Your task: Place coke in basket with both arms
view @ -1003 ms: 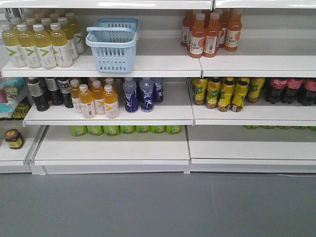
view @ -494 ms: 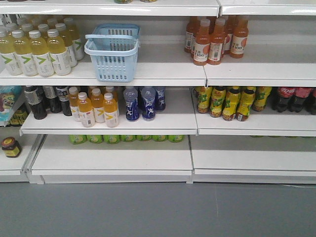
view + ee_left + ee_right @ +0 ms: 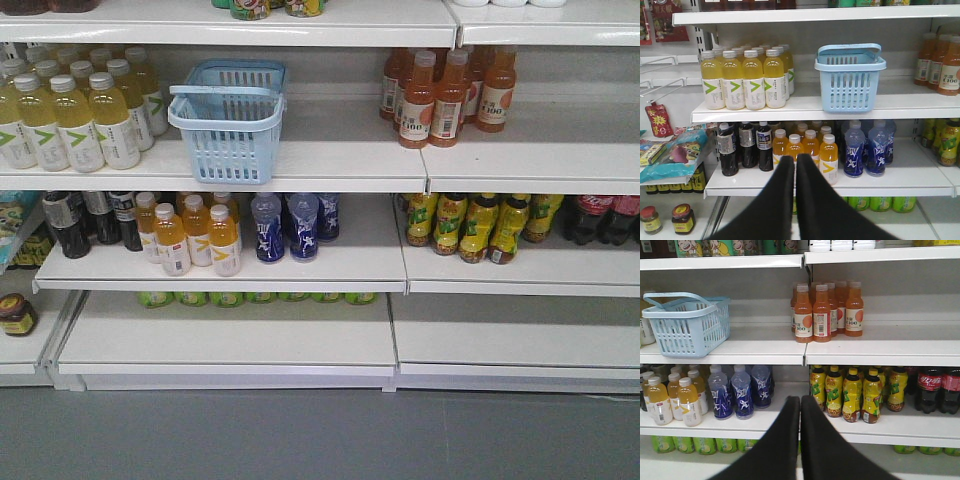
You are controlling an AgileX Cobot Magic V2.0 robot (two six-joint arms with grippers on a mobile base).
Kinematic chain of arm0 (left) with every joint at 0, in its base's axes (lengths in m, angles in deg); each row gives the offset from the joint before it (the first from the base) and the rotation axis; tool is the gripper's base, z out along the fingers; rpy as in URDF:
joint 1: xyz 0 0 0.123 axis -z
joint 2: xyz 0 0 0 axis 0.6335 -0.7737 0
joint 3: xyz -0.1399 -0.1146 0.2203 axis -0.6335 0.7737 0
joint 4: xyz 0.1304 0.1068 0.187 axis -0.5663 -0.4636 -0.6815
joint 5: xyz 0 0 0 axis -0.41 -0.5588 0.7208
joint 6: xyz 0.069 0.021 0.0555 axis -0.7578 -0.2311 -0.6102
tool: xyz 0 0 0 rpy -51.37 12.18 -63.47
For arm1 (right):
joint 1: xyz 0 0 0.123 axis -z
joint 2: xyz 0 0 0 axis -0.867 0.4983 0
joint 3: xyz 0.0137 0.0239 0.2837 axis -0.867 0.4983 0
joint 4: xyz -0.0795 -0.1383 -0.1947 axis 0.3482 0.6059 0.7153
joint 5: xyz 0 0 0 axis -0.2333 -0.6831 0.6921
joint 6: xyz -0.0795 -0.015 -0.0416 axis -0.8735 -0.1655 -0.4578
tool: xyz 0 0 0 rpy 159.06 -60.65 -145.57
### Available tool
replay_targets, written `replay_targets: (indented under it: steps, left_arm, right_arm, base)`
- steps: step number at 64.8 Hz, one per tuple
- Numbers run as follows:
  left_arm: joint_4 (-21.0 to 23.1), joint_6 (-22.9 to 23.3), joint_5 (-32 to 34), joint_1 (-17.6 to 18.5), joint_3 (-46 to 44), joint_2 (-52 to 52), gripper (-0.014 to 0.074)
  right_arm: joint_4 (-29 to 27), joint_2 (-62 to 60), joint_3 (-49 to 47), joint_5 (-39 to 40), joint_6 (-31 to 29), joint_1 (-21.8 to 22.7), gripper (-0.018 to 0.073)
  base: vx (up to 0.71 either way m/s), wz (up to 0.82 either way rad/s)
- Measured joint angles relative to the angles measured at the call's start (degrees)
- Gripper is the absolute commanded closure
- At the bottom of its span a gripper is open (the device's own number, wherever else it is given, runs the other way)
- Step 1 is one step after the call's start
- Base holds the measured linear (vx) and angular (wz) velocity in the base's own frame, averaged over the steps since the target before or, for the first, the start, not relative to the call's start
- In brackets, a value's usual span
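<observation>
The light-blue basket (image 3: 228, 120) stands on the upper shelf with its handle up. It also shows in the left wrist view (image 3: 850, 77) and at the left of the right wrist view (image 3: 687, 322). The red metal coke bottle is out of view in every frame. My left gripper (image 3: 794, 159) is shut and empty, pointing at the orange-juice bottles on the middle shelf. My right gripper (image 3: 800, 399) is shut and empty, pointing at the middle shelf between blue and yellow bottles. Neither arm shows in the front view.
Pale yellow bottles (image 3: 75, 115) stand left of the basket and orange bottles (image 3: 445, 95) to its right. The middle shelf holds orange-juice bottles (image 3: 190, 235), blue bottles (image 3: 290, 225), yellow tea bottles (image 3: 480, 225) and dark cola plastic bottles (image 3: 600, 215). Grey floor (image 3: 320, 435) lies in front.
The shelves have slid down and grown slightly in the front view, so the camera has come closer and looks higher. Nothing on the shelves has moved.
</observation>
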Motion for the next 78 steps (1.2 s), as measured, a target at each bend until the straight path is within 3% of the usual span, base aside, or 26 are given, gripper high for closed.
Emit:
replay_targets:
  steps: [78]
  left_arm:
    - [-0.02, 0.00, 0.00, 0.00, 0.00, 0.00, 0.0602]
  right_arm:
    - [0.00, 0.00, 0.00, 0.00, 0.00, 0.00, 0.0569]
  base:
    - [0.08, 0.00]
